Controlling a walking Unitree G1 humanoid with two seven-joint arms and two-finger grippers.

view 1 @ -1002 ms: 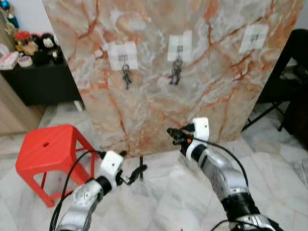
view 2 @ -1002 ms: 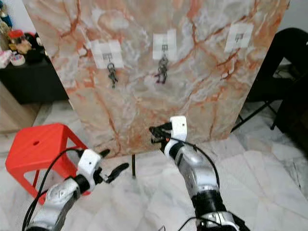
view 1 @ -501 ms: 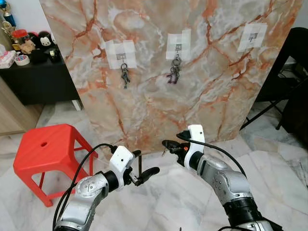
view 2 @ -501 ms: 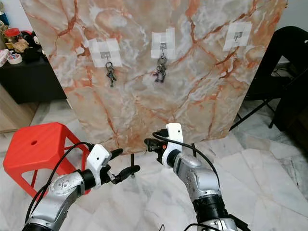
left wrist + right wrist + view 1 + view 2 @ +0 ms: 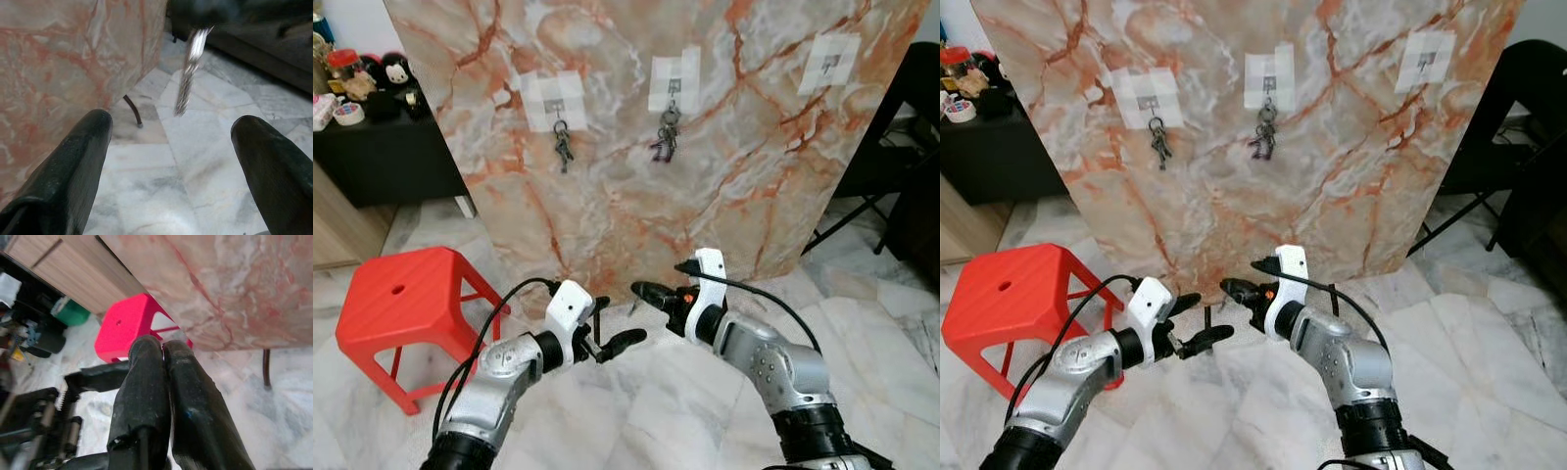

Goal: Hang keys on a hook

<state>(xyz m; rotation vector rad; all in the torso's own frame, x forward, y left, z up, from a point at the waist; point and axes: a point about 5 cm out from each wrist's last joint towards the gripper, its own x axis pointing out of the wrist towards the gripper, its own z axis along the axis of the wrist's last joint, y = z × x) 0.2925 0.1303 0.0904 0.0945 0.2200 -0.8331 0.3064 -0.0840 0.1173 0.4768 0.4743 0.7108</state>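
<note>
Left wrist view reveals a key (image 5: 188, 73) dangling from the pinched right hand (image 5: 641, 290).

Right gripper (image 5: 164, 350) fingers pressed together, red stool (image 5: 132, 325) beyond

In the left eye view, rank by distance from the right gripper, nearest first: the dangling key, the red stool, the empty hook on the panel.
1. Key: hanging just below the right gripper fingertips.
2. Red stool: on the floor, robot's left.
3. Empty hook: high on the marble panel, robot's right.
</note>
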